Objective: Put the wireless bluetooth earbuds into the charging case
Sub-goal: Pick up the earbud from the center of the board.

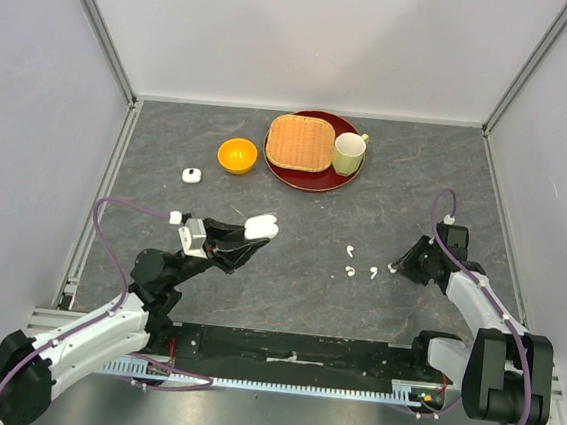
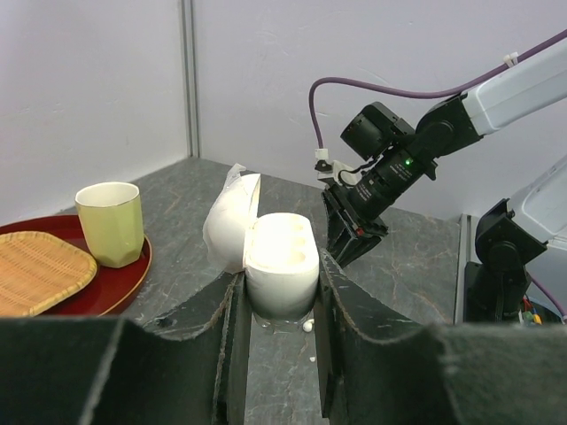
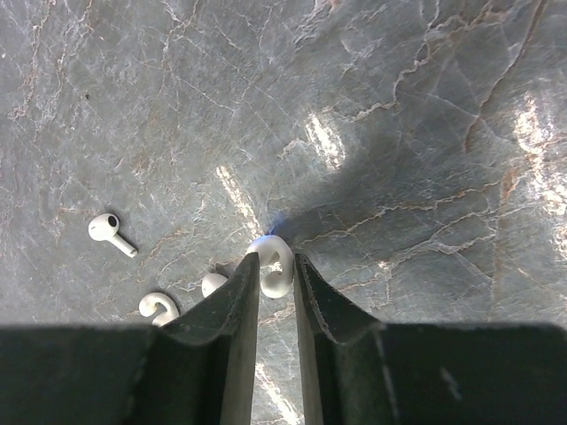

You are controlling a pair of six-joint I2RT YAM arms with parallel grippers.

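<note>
White charging case [image 2: 279,257], lid open, held clamped in the left pincer [image 2: 280,297] above the grey worktop [image 1: 295,299]. Right pincer [image 1: 396,268] straddles one earbud [image 3: 276,266] on the worktop; whether it grips cannot be told. Three other earbuds [image 1: 351,272] lie just beside.

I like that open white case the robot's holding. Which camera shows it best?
The left wrist view: the charging case sits large and close in the left pincer. The top view shows it tiny; the right wrist view misses it.
</note>
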